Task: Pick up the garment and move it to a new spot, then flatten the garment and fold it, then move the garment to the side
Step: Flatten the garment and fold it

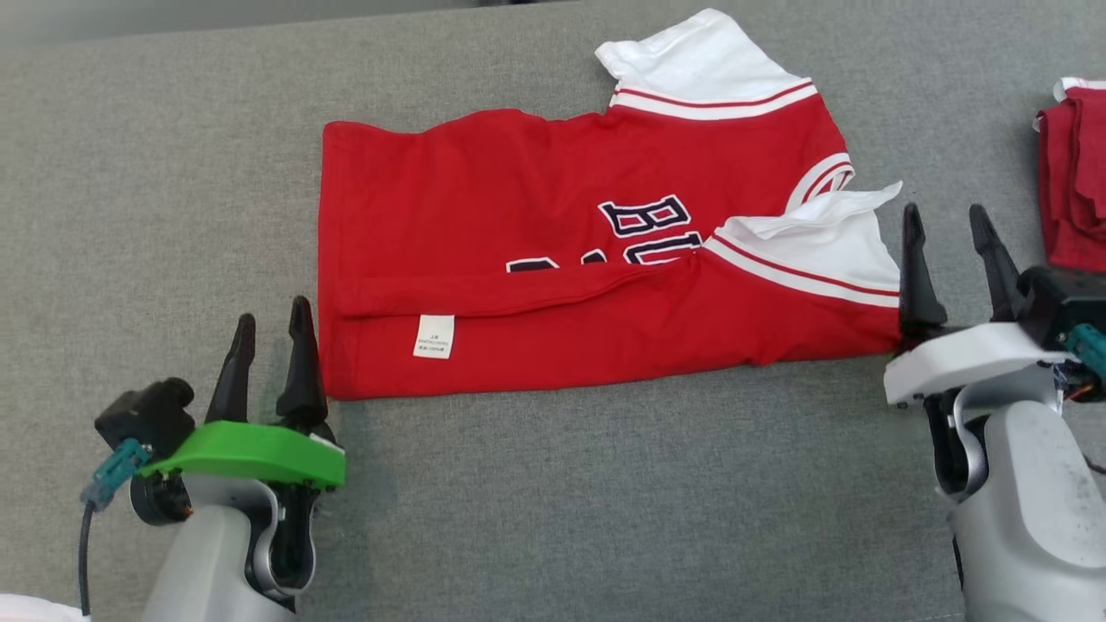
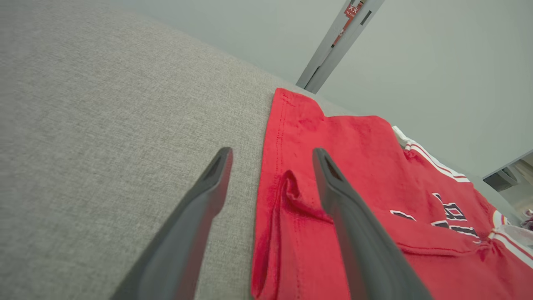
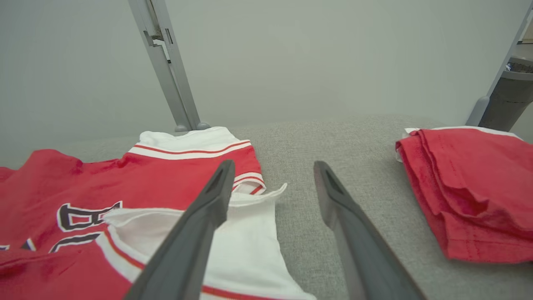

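Left gripper (image 1: 272, 313) and right gripper (image 1: 943, 212) stand spread and empty at the red jersey's (image 1: 518, 225) near corners; its folded-over edge hides half the lettering (image 1: 644, 216).

Red garment (image 1: 484, 216), white red-striped sleeves (image 1: 691, 60), grey cloth surface (image 1: 173, 173)

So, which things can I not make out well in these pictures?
1. Lettering on the red jersey, head view: the folded-over near edge covers its lower part, so the word is incomplete.
2. White label, head view: the print is too small to read.
3. Second red garment, head view: cut off by the right edge.
4. Jersey's hem fold, left wrist view: partly behind a finger of the left gripper.
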Controlling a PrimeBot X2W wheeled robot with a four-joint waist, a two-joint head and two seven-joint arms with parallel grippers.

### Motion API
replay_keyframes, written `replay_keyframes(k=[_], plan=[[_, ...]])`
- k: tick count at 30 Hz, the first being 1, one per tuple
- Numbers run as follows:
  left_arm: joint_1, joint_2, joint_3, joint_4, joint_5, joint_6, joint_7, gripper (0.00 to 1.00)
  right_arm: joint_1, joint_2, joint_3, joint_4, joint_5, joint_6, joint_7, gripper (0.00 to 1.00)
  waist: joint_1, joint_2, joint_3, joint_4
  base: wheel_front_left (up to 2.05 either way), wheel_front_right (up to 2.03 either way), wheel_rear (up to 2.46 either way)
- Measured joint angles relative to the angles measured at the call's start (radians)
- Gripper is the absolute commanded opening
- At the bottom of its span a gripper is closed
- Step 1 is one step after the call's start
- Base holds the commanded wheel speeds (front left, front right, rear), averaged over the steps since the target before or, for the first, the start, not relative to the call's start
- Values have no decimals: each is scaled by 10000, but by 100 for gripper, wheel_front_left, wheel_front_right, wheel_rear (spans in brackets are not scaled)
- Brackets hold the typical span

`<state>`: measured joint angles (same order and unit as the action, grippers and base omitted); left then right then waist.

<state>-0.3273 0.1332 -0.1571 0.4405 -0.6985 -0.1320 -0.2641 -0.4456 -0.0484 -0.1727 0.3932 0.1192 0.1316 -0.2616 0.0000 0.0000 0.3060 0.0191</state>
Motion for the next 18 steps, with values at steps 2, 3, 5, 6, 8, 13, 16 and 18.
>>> replay_keyframes(k=[2, 3, 5, 6, 8, 13, 16, 18], plan=[[365, -102, 163, -171, 500, 0, 2, 100, 384, -2, 15, -52, -36, 0, 0, 100, 0, 0, -185, 7, 0, 0, 0], [566, -146, 278, -192, 759, 0, 0, 100, 583, -4, 13, -59, -35, 0, 0, 100, 0, 0, -298, 11, 0, 0, 0], [981, -226, 426, -236, 1227, 0, 2, 100, 977, -4, 75, -63, -35, 0, 0, 100, 0, 0, -532, 16, 0, 0, 0], [1118, -267, 495, -253, 1461, 0, 2, 100, 1124, -2, 104, -56, -33, 0, 0, 100, 0, 0, -626, 17, 0, 0, 0], [1407, -307, 604, -326, 1971, 0, 0, 100, 1474, -6, 130, -17, 17, 0, 0, 100, 0, 0, -867, 19, 0, 0, 0], [2045, -529, 815, -468, 2637, 0, 0, 100, 2168, -2, 155, 96, 142, 0, 0, 100, 0, 0, -1389, 21, 0, 0, 0], [2217, -602, 936, -562, 2859, 0, 0, 100, 2358, -4, 119, 119, 150, 0, 0, 100, 0, 0, -1603, 29, 0, 0, 0], [2336, -617, 1009, -646, 3104, 0, 0, 100, 2465, -4, 121, 127, 150, 0, 0, 100, 0, 0, -1706, 39, 0, 0, 0]])
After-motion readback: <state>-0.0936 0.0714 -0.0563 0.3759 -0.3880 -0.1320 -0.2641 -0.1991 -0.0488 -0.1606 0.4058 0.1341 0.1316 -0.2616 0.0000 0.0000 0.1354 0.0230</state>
